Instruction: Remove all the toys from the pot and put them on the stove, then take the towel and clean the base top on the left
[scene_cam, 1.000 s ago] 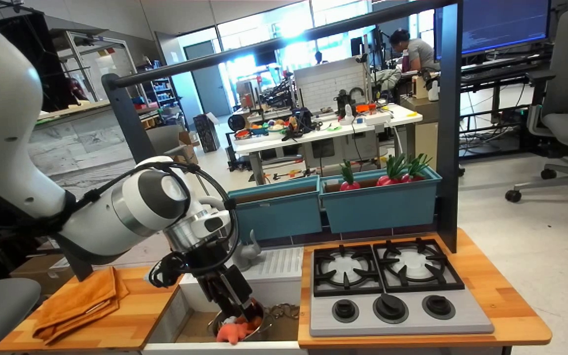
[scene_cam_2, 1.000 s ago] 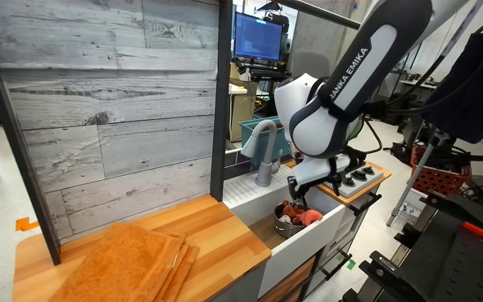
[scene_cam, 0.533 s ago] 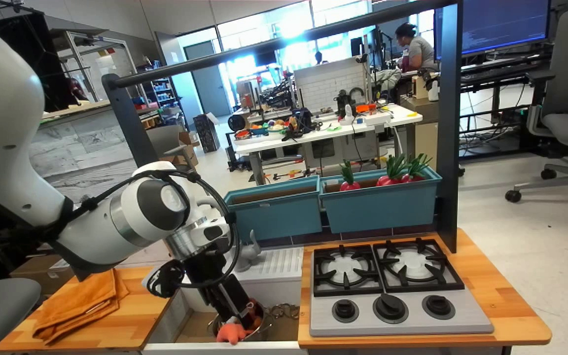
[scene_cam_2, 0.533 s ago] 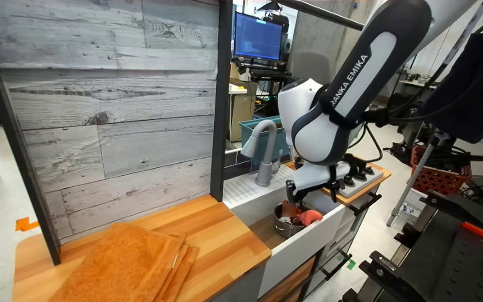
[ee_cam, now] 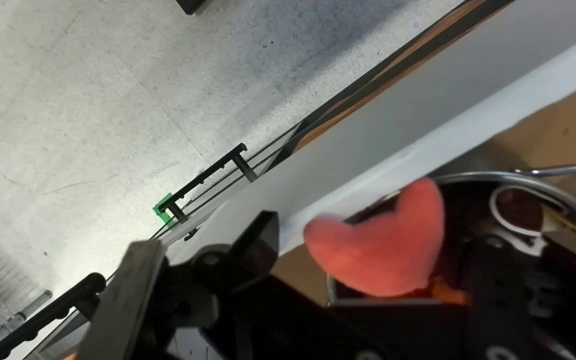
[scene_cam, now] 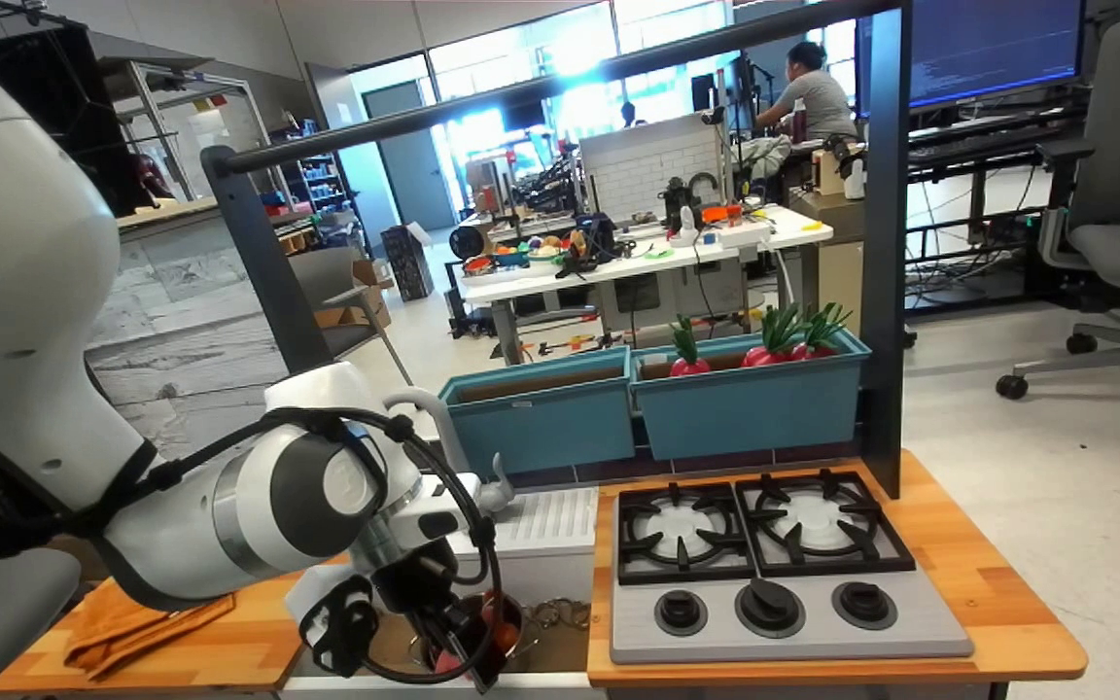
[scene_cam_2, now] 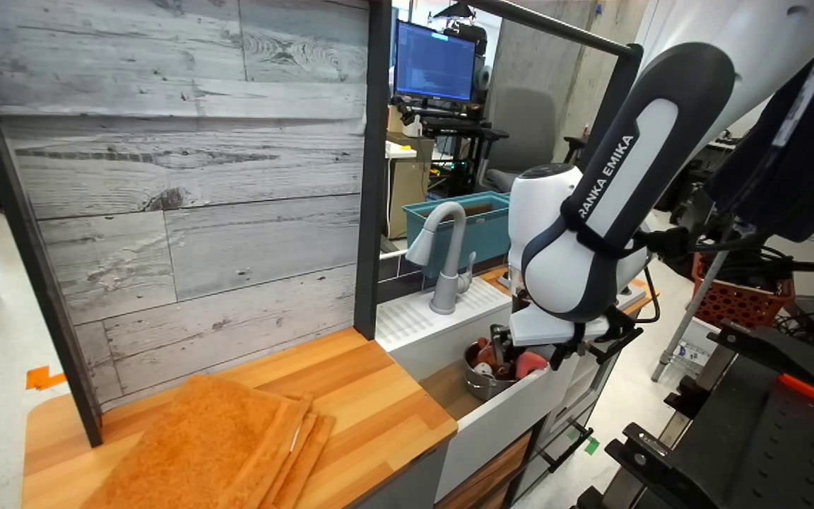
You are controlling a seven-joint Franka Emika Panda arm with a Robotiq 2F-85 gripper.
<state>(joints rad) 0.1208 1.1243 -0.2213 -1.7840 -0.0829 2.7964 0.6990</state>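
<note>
The red-pink toy (ee_cam: 383,245) sticks up over the rim of the silver pot (scene_cam_2: 485,387). It also shows in the exterior views (scene_cam_2: 531,363) (scene_cam: 447,662). My gripper (ee_cam: 380,237) is open at the pot, with one finger (ee_cam: 258,240) on each side of this toy in the wrist view. Contact cannot be told. More toys lie in the pot, including an orange toy (scene_cam: 505,637) and a white toy (scene_cam_2: 482,369). The stove (scene_cam: 793,622) has no toys on it. The towel (scene_cam: 137,622) lies folded on the wooden base top (scene_cam_2: 350,396).
The pot stands in the white sink (scene_cam_2: 513,399), close behind its front wall. A grey faucet (scene_cam_2: 449,261) rises behind the sink. Teal planters (scene_cam: 750,403) hang behind the counter. Black drawer handles (ee_cam: 208,175) stick out from the front below.
My gripper has moved lower and toward the sink's front wall. Its fingers have come down around the red-pink toy at the pot. The toys and towel look unmoved.
</note>
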